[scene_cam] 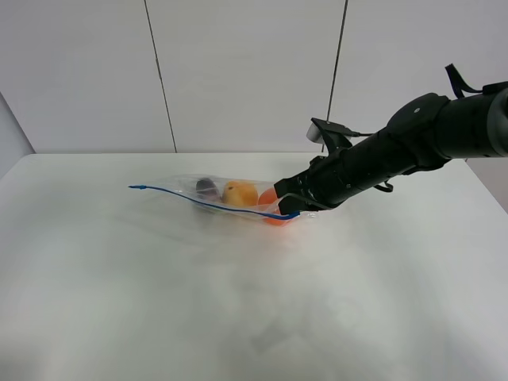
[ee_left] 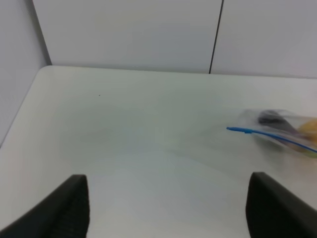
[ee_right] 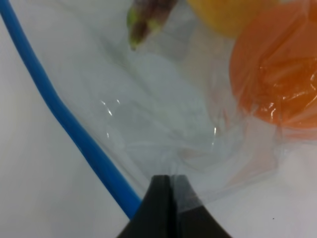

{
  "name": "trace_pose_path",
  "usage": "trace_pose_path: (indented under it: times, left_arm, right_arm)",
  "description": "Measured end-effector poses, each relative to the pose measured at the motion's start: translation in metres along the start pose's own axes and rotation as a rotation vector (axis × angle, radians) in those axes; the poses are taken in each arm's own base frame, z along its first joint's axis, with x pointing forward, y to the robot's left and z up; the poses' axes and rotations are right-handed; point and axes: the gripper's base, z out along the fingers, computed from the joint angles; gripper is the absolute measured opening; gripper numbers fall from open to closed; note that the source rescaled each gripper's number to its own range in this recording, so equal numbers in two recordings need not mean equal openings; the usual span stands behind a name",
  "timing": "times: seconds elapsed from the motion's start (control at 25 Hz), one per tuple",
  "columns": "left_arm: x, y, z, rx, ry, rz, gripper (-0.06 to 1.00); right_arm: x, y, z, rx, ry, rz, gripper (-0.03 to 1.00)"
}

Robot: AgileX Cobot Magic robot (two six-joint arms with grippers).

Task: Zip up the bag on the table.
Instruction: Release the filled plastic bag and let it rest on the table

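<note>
The clear bag (scene_cam: 230,194) lies on the white table (scene_cam: 238,309), mid-table, with its blue zipper strip (scene_cam: 206,203) along the near edge. A purple eggplant (scene_cam: 208,187), a yellow pear (scene_cam: 240,193) and an orange (scene_cam: 271,198) show through it. My right gripper (scene_cam: 290,206) is shut on the bag's right corner. The right wrist view shows its closed tips (ee_right: 171,186) pinching the plastic beside the blue strip (ee_right: 64,114), near the orange (ee_right: 277,74). My left gripper (ee_left: 167,198) is open and empty, well away from the bag (ee_left: 282,124), and is out of the exterior high view.
White wall panels (scene_cam: 238,71) stand behind the table's far edge. In the left wrist view the table's rounded far corner (ee_left: 44,69) shows. The right arm (scene_cam: 413,139) reaches in from the right above the table.
</note>
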Motion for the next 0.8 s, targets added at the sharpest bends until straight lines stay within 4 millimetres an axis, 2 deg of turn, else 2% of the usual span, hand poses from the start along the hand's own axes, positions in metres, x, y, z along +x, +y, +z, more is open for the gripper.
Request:
trace_pose_path:
  times: [0.56,0.8]
  left_arm:
    - [0.025,0.004,-0.037,-0.003,-0.034,-0.012,1.0]
    - [0.06,0.005,-0.03,-0.005,0.008,-0.032,1.0]
  right_arm:
    - [0.0,0.0,0.0,0.003,0.002,-0.001,0.0]
    - [0.0,0.0,0.0,0.003,0.002,-0.001,0.0]
